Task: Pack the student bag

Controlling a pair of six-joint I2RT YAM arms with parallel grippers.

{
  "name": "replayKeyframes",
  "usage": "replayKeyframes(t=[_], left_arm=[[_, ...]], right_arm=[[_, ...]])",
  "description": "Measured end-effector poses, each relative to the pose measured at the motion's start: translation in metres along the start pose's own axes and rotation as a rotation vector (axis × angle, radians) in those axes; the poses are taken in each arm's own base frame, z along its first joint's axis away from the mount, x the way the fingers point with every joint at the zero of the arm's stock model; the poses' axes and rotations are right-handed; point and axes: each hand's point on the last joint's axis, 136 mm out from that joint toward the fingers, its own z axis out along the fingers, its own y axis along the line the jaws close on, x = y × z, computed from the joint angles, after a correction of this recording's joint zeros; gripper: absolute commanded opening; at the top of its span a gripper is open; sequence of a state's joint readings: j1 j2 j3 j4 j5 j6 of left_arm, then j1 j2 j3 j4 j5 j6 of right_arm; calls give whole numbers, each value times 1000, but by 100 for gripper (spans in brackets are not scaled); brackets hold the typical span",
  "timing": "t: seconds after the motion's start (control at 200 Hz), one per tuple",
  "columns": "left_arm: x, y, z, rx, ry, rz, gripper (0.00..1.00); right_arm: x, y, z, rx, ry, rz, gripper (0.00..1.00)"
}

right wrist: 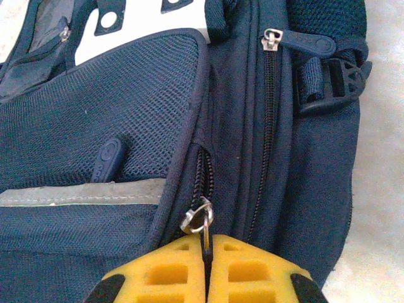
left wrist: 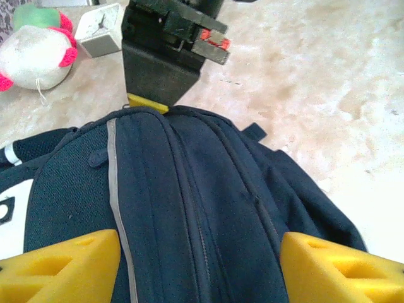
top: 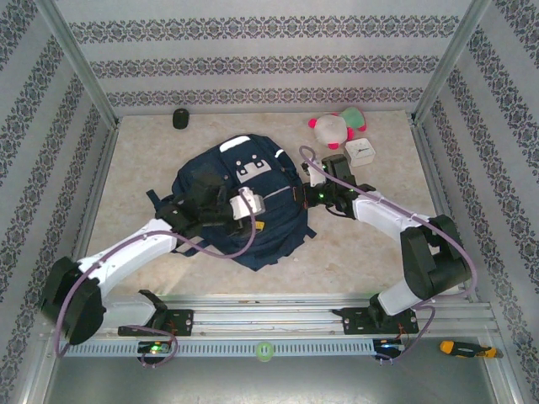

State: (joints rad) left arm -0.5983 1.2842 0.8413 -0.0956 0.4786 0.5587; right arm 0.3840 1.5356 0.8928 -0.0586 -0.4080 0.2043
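1. The right gripper (right wrist: pixel 206 265) has its yellow fingers pressed together, pinching the zipper pull (right wrist: pixel 201 221) of the student bag (right wrist: pixel 113 107). The pull's metal ring sits just above the fingertips.
2. From that pull the zipper teeth run up beside the bound edge of a mesh panel. A second zipper slider (right wrist: pixel 271 38) lies further up the same side, near a black buckle (right wrist: pixel 331 79).
3. The left gripper (left wrist: pixel 199 265) stands wide open and holds nothing. Its two yellow fingers sit well apart on either side of the bag's dark ridge — whether they touch the fabric cannot be told.
4. Seen from the left wrist, the right gripper meets the far edge of the bag.
5. The bag lies flat in the middle of the table (top: pixel 354 252), front side up, with a white patch (top: pixel 251 168) toward the back wall. One arm reaches onto it from each side.
6. Beyond the bag, near the far right corner, a pink, white and green plush toy (top: pixel 333 126) sits just beside a small white clock (top: pixel 360 151).
7. A small dark object (top: pixel 180 118) stands well apart — at the far left, against the back wall.
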Motion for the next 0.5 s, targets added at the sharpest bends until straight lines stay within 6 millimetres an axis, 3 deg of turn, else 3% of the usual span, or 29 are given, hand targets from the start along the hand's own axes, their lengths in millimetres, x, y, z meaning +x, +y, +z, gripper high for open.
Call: replayKeyframes(t=[0.155,0.195,0.275,0.325,0.405,0.5], left_arm=[[14,7,29,-13,62,-44,62],[20,7,35,-12,79,-60,53],[29,7,43,-9,105,-80,23],[33,6,46,-1,113,-89,11],[30,4,46,7,105,-85,1],[28,3,44,16,94,-62,0]], right_arm=[[1,2,1,11,-1,-8,0],[2,2,1,13,-1,-10,0],[3,3,1,13,-3,-14,0],[3,4,0,12,-6,-14,0],[3,4,-2,12,-8,-16,0],[3,5,-2,11,-8,-16,0]])
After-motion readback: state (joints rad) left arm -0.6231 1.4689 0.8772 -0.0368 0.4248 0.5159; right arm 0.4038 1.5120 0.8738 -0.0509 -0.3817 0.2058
